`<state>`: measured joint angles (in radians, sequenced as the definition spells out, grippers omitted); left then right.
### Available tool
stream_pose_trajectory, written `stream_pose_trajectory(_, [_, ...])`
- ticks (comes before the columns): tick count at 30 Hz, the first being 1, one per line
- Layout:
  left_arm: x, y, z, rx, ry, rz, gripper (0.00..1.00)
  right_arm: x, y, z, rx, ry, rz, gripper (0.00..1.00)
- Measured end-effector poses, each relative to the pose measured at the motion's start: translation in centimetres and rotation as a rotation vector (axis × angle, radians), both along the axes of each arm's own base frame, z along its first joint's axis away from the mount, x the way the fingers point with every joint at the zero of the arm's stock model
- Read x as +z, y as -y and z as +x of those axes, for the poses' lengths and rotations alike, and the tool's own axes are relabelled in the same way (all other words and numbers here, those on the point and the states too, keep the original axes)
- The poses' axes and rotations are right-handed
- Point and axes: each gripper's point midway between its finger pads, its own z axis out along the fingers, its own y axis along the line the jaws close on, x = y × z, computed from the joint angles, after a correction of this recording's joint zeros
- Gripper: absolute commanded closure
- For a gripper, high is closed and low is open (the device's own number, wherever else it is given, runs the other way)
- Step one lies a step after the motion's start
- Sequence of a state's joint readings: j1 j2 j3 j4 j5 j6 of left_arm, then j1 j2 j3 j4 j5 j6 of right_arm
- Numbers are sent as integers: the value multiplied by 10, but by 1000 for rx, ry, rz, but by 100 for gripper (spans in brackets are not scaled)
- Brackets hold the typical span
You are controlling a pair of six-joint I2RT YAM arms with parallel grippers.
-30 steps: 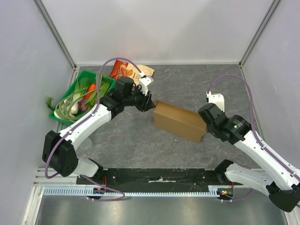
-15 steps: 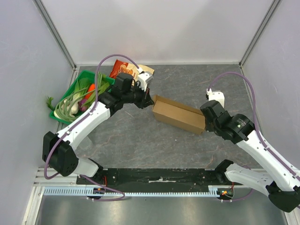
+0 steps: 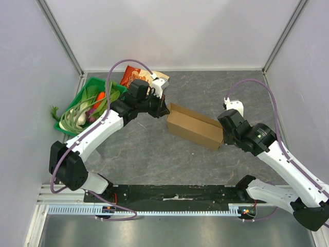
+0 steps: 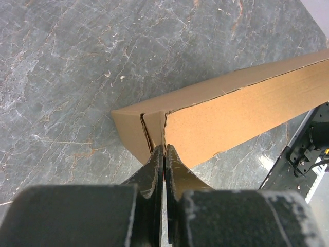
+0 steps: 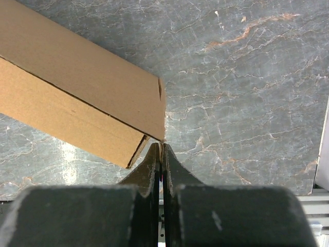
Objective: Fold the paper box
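Observation:
The paper box [image 3: 195, 126] is a long brown cardboard box lying slanted at the table's middle, with its upper side open along the far edge. My left gripper [image 3: 165, 109] is at its left end, shut on the edge of a cardboard panel [image 4: 163, 148]. The box fills the upper right of the left wrist view [image 4: 241, 113]. My right gripper [image 3: 223, 136] is at the right end, shut on the box's corner [image 5: 162, 144]. The box crosses the upper left of the right wrist view [image 5: 77, 103].
A green basket [image 3: 68, 129] of vegetables stands at the far left by the wall. A red-and-cream snack bag [image 3: 134, 77] lies behind the left arm. White walls close in three sides. A black rail [image 3: 175, 193] runs along the near edge.
Both grippers have moved slightly up with the box. The box has tipped, so its open upper edge shows.

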<state>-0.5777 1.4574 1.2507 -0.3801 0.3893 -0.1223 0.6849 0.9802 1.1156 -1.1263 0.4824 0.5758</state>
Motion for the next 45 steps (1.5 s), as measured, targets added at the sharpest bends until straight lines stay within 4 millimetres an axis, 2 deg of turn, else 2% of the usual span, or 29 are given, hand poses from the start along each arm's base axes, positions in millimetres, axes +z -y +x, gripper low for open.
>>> stream_pose_trajectory(11, [-9,0,4,21,20,4,98,-3,-4,1,4,-12,8,100])
stream_pose_trajectory(45, [-11,-10,15,100,108,85,98,-2,-7,9,26,-49,14,100])
